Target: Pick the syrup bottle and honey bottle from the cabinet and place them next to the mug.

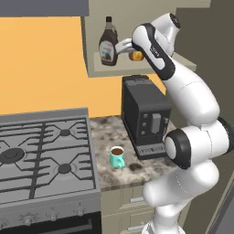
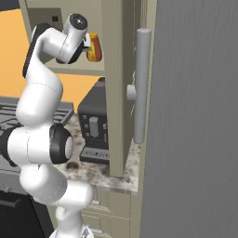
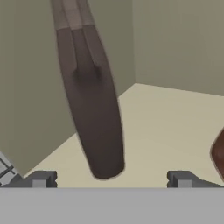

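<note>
Reaching into the cabinet (image 1: 137, 68), the fingers (image 3: 111, 179) are held wide apart; the syrup bottle (image 3: 89, 100) is seen directly ahead between them, its long axis upright.

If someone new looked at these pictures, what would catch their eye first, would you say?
Probably the white arm reaching up into the cabinet, its gripper with jaws wide by the syrup bottle. Then the orange honey bottle on the same shelf, and the teal mug on the counter below.
</note>
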Available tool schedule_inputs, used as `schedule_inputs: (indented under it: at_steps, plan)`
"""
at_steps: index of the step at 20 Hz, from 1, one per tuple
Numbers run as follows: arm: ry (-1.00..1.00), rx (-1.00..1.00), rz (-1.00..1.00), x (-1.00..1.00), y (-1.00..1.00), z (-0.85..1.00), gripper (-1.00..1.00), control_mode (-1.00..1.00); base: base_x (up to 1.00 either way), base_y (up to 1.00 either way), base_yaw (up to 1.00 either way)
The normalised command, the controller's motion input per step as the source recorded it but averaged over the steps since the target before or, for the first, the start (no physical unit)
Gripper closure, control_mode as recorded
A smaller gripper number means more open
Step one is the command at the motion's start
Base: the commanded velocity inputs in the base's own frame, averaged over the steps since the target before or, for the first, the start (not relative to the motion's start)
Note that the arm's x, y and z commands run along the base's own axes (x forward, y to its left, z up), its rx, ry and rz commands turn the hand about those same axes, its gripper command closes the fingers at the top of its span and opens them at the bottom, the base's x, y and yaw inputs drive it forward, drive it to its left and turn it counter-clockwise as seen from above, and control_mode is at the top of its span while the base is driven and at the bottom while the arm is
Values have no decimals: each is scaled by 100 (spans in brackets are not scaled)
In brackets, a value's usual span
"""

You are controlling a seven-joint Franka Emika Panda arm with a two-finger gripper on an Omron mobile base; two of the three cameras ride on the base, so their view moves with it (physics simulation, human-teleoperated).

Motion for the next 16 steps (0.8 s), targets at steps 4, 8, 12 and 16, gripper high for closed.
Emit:
schedule_inputs:
  at_steps: [4, 8, 12, 16]
  plan:
    - [0, 0, 0, 0, 13, 0, -100, -100, 0, 0, 0]
    - [0, 0, 0, 8, 15, 0, -100, -100, 0, 0, 0]
    - [0, 0, 0, 7, 14, 0, -100, -100, 0, 0, 0]
    - [0, 0, 0, 8, 13, 0, -100, -100, 0, 0, 0]
